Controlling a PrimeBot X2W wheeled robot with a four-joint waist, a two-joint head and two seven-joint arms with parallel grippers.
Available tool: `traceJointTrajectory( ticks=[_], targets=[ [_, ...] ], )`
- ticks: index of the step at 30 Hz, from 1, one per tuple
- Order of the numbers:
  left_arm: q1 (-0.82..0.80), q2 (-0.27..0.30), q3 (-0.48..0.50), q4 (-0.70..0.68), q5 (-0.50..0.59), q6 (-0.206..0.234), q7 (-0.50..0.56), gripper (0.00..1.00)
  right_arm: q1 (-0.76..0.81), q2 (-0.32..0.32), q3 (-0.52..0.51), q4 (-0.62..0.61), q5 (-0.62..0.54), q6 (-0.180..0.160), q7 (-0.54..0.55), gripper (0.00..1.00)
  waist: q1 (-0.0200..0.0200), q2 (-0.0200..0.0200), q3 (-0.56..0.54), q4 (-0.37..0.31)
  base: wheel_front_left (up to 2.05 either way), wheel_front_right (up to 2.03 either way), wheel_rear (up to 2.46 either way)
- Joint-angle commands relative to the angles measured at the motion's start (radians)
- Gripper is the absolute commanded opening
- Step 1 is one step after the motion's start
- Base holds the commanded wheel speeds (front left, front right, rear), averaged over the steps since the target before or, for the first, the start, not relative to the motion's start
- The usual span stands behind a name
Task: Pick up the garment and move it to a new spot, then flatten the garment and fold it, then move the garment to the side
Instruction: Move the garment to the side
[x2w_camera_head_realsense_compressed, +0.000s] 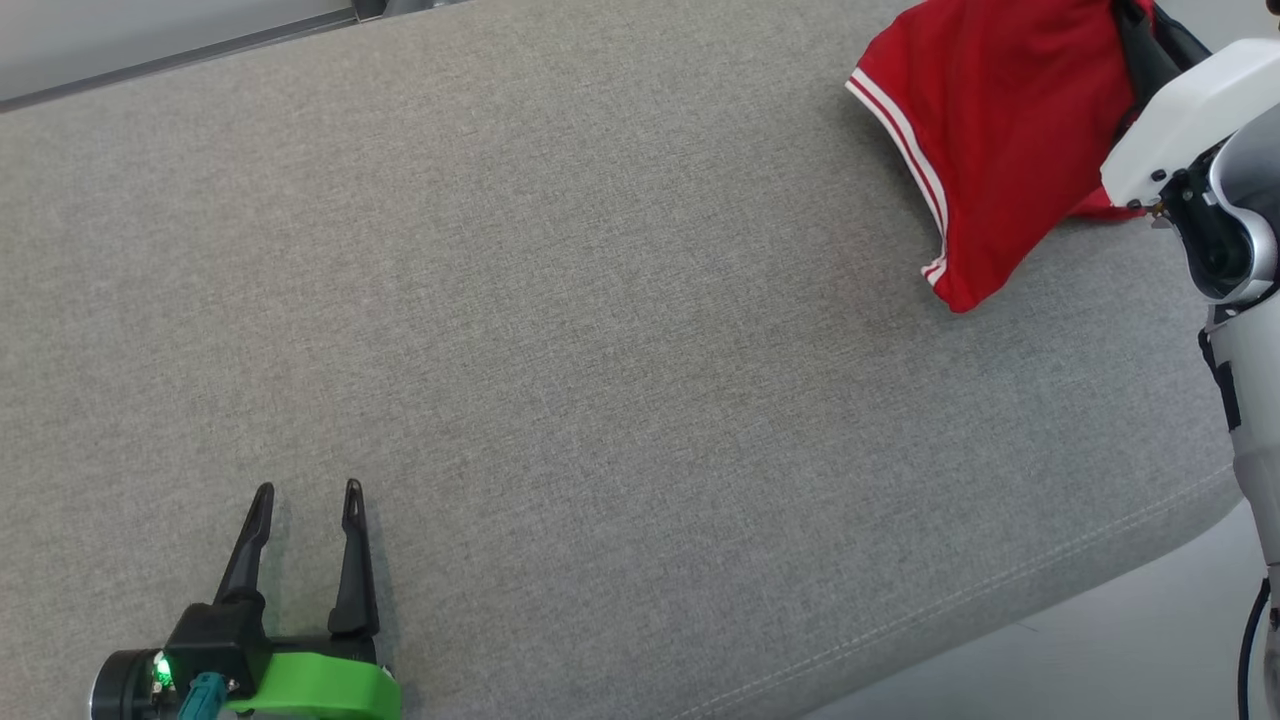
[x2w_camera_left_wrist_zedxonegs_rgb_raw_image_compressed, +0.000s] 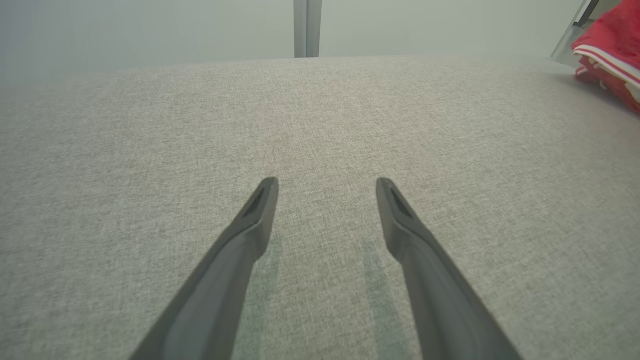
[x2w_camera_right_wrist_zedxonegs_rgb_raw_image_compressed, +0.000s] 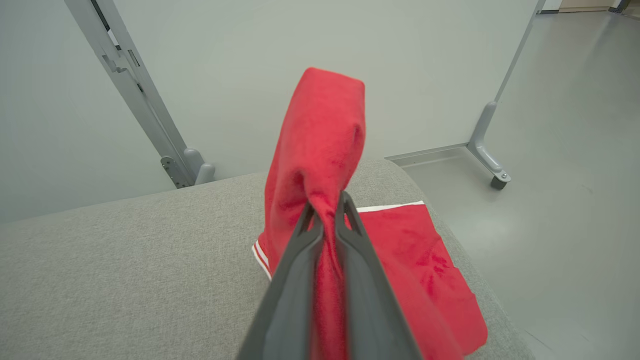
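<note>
A red garment (x2w_camera_head_realsense_compressed: 1000, 130) with white stripe trim hangs near the far right end of the grey cushioned surface (x2w_camera_head_realsense_compressed: 560, 330), its lower part trailing on the fabric. My right gripper (x2w_camera_right_wrist_zedxonegs_rgb_raw_image_compressed: 326, 212) is shut on a bunched fold of the garment (x2w_camera_right_wrist_zedxonegs_rgb_raw_image_compressed: 320, 145), which rises above the fingertips and drapes down behind them. In the head view that gripper's dark fingers (x2w_camera_head_realsense_compressed: 1140, 50) go into the cloth at the top right. My left gripper (x2w_camera_head_realsense_compressed: 305, 495) rests open at the lower left, nothing between its fingers (x2w_camera_left_wrist_zedxonegs_rgb_raw_image_compressed: 260, 210). The garment's striped edge (x2w_camera_left_wrist_zedxonegs_rgb_raw_image_compressed: 612, 55) peeks in at the far right of the left wrist view.
The cushioned surface ends in a stitched front edge (x2w_camera_head_realsense_compressed: 1000, 600) at the lower right, with pale floor (x2w_camera_head_realsense_compressed: 1100, 660) beyond it. A grey metal frame post (x2w_camera_right_wrist_zedxonegs_rgb_raw_image_compressed: 140, 100) and a footed partition leg (x2w_camera_right_wrist_zedxonegs_rgb_raw_image_compressed: 487, 160) stand behind the surface against a pale wall.
</note>
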Motion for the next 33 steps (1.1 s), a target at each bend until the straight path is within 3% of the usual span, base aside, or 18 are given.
traceJointTrajectory(
  ticks=[1,3,4,5,6,7,13,18,26,33],
  targets=[
    [-0.031,0.001,0.004,-0.001,0.011,-0.005,-0.003,1.0,-0.017,0.004,-0.02,0.009,-0.01,-0.001,0.002,0.0,0.0,0.0038,0.015,0.002,0.0,0.0,0.0],
    [-0.037,0.001,0.002,-0.001,0.014,-0.008,-0.003,1.0,-0.028,0.0,-0.037,0.023,-0.024,-0.001,-0.009,0.0,0.0,0.0038,0.024,0.007,0.0,0.0,0.0],
    [-0.038,0.001,0.003,0.0,0.014,-0.009,-0.003,1.0,-0.031,0.001,-0.055,0.038,-0.032,-0.001,-0.017,0.11,0.0,0.0038,0.028,0.01,0.0,0.0,0.0],
    [-0.038,0.001,0.004,0.002,0.014,-0.008,-0.003,1.0,-0.031,-0.004,-0.07,0.055,-0.05,-0.001,-0.025,0.38,0.0,0.0038,0.032,0.014,0.0,0.0,0.0],
    [-0.039,0.001,0.006,0.003,0.014,-0.007,-0.003,1.0,-0.029,-0.011,-0.084,0.077,-0.072,-0.001,-0.032,0.82,0.0,0.0038,0.036,0.018,0.0,0.0,0.0],
    [-0.04,0.001,0.008,0.003,0.013,-0.005,-0.003,1.0,-0.027,-0.017,-0.103,0.097,-0.091,-0.001,-0.038,1.0,0.0,0.0038,0.038,0.024,0.0,0.0,0.0],
    [-0.024,0.001,0.017,-0.002,0.004,0.002,-0.003,1.0,-0.013,-0.039,-0.186,0.16,-0.171,-0.001,-0.095,1.0,0.0,0.0038,0.044,0.046,0.0,0.0,0.0],
    [-0.009,0.001,0.026,-0.006,0.0,0.007,-0.003,1.0,0.013,-0.042,-0.207,0.135,-0.211,-0.001,-0.154,1.0,0.0,0.0038,0.032,0.052,0.0,0.0,0.0],
    [0.009,0.0,0.017,-0.04,-0.015,0.015,-0.003,1.0,0.133,-0.01,-0.131,-0.037,-0.202,-0.001,-0.26,1.0,0.0,0.0038,-0.039,0.058,0.0,0.0,0.0],
    [0.024,0.0,0.012,-0.125,-0.037,0.031,-0.001,1.0,0.341,0.031,-0.073,-0.206,-0.145,-0.001,-0.42,1.0,0.0,0.0038,-0.121,0.118,0.0,0.0,0.0]
  ],
)
